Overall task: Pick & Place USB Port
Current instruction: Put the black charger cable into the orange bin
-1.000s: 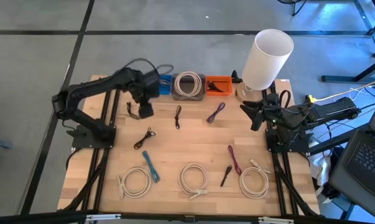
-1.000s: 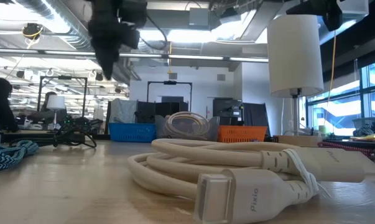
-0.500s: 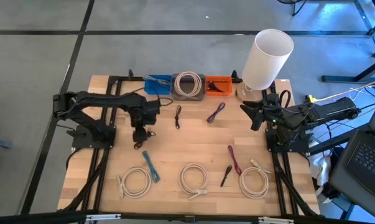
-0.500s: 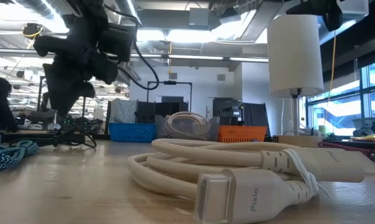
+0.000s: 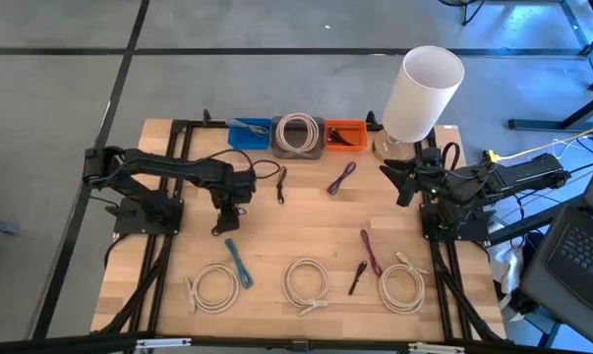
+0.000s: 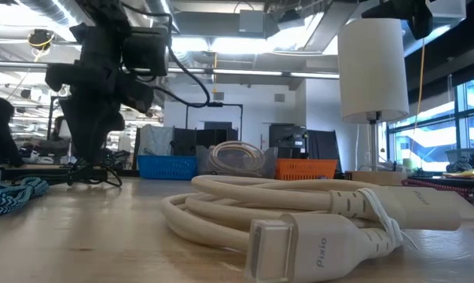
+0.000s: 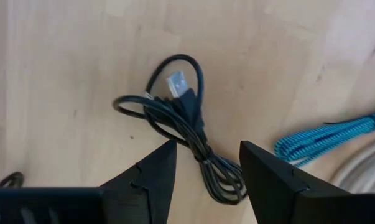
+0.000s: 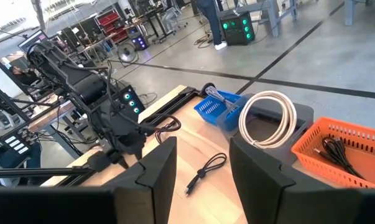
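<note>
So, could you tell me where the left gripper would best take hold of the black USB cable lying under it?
Probably the bundled middle of the black USB cable, from straight above. It lies flat on the table, strands together there; the left gripper hovers open astride them.
</note>
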Controlling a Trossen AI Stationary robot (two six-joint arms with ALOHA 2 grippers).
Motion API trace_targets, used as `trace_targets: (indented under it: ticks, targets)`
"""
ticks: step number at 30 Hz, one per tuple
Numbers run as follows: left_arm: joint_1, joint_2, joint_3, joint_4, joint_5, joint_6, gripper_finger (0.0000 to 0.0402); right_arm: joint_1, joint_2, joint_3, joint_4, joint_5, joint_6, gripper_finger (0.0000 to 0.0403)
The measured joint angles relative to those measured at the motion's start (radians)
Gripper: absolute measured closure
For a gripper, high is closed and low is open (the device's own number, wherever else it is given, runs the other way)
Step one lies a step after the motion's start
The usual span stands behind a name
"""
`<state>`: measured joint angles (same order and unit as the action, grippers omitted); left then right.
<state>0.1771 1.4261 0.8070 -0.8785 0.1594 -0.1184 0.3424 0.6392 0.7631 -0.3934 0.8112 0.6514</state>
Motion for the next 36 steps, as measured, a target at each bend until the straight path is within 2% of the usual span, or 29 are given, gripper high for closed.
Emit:
trace_targets:
  ticks: [7,14,27,30,32,34,36]
  targets:
    - [0.000,0.000,0.000,0.009,-0.067,0.000,0.0233,0.000,0.000,0.000,0.000,0.000,0.002,0.0253]
    - [0.000,0.013,0.000,0.019,-0.072,-0.002,0.0233,0.000,0.000,0.000,0.000,-0.003,-0.001,0.0253]
    - [0.000,0.171,-0.001,0.035,-0.076,-0.001,0.0237,0.000,0.000,0.000,0.000,-0.003,-0.001,0.0253]
    - [-0.002,0.184,0.002,0.036,-0.079,-0.001,0.0274,0.000,0.000,0.000,0.000,-0.003,0.000,0.0253]
    - [-0.003,0.178,0.001,0.035,-0.082,-0.001,0.0322,0.000,0.000,0.000,0.000,-0.003,-0.001,0.0253]
    - [-0.004,0.162,-0.001,0.041,-0.029,-0.002,0.0368,0.000,0.000,0.000,0.000,-0.003,-0.001,0.0253]
    - [-0.008,0.130,-0.001,0.040,0.004,-0.006,0.0368,0.000,0.000,0.000,0.000,-0.003,-0.001,0.0253]
